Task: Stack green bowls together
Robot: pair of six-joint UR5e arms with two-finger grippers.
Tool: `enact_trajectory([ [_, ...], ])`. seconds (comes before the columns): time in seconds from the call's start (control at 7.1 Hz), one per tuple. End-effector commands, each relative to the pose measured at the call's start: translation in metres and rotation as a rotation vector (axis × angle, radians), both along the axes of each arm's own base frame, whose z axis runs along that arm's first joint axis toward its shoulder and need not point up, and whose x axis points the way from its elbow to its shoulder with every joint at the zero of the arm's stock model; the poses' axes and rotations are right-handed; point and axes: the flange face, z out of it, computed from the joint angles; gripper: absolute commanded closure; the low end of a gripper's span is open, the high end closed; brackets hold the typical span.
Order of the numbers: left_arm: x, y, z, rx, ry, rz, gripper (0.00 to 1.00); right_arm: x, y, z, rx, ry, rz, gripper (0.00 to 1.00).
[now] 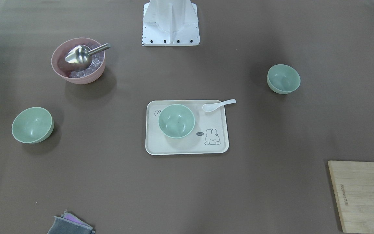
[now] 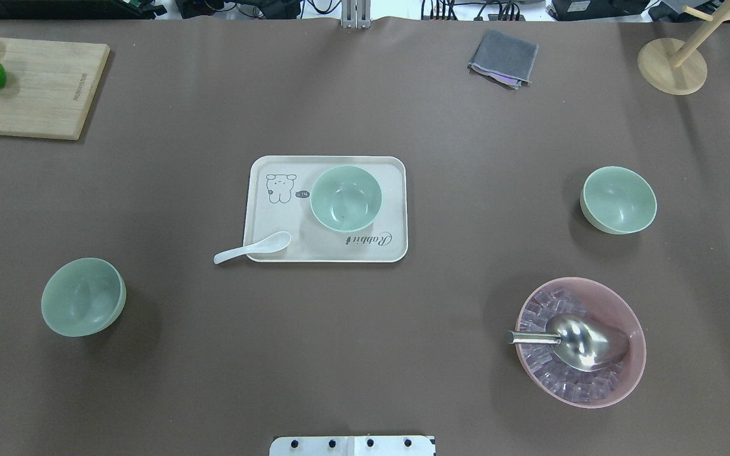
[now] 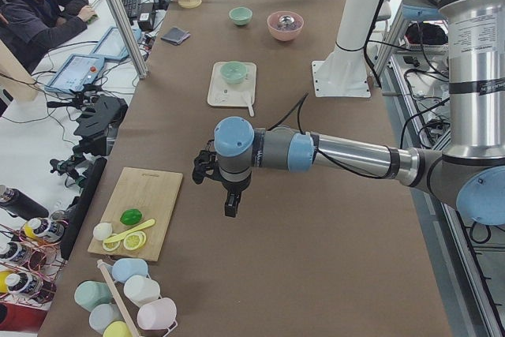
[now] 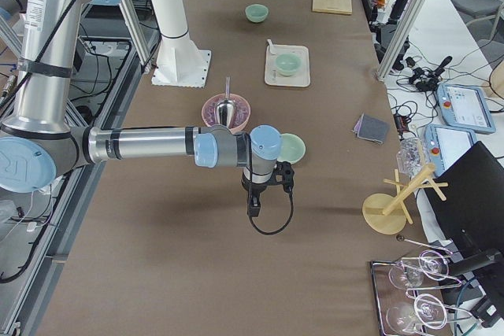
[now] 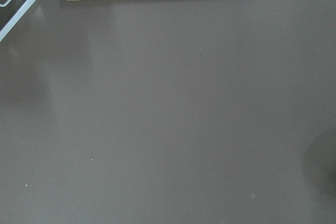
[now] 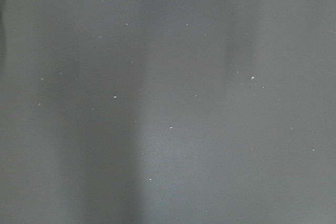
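Note:
Three pale green bowls stand apart, all upright and empty. One green bowl [image 2: 346, 198] sits on the cream tray [image 2: 257, 212] at the table's middle. A second green bowl [image 2: 83, 296] stands on my left, near my side. The third green bowl [image 2: 618, 199] stands on my right. My left gripper [image 3: 230, 211] shows only in the exterior left view, hanging above bare table near the cutting board; it is open. My right gripper [image 4: 253, 208] shows only in the exterior right view, beside the right bowl [image 4: 293, 148]; it is open. Both wrist views show mostly table.
A pink bowl [image 2: 580, 342] with ice and a metal scoop stands near my right. A white spoon [image 2: 252, 247] lies over the tray's near edge. A cutting board [image 2: 29, 88] with fruit, a grey cloth [image 2: 503, 58] and a wooden stand [image 2: 672, 66] line the far side.

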Motion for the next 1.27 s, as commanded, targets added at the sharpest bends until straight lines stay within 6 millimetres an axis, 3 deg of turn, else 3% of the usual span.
enact_trajectory([
  [0.0,0.0,0.001,-0.005,0.011,0.0,0.001,0.01,0.0,0.001,0.001,-0.003,0.0,0.001,0.0],
  [0.28,0.0,0.001,-0.018,0.054,-0.003,0.004,0.01,-0.001,0.0,-0.004,0.003,-0.021,0.001,0.0],
  [0.56,0.0,-0.007,-0.027,0.133,-0.01,0.0,0.01,-0.008,-0.008,-0.033,0.106,-0.113,-0.003,0.0],
  [0.7,0.0,-0.018,-0.048,0.25,-0.005,-0.003,0.01,-0.009,-0.013,-0.049,0.231,-0.135,-0.003,0.0],
  [0.85,-0.002,-0.039,-0.058,0.399,-0.032,-0.012,0.01,-0.009,-0.017,-0.061,0.318,-0.148,0.015,0.0],
  [0.99,-0.001,-0.046,-0.052,0.437,-0.028,-0.011,0.01,-0.009,-0.019,-0.071,0.377,-0.16,0.024,0.0],
  [1.13,-0.001,-0.045,-0.062,0.494,-0.029,-0.006,0.01,-0.011,-0.028,-0.084,0.422,-0.166,0.024,0.0],
])
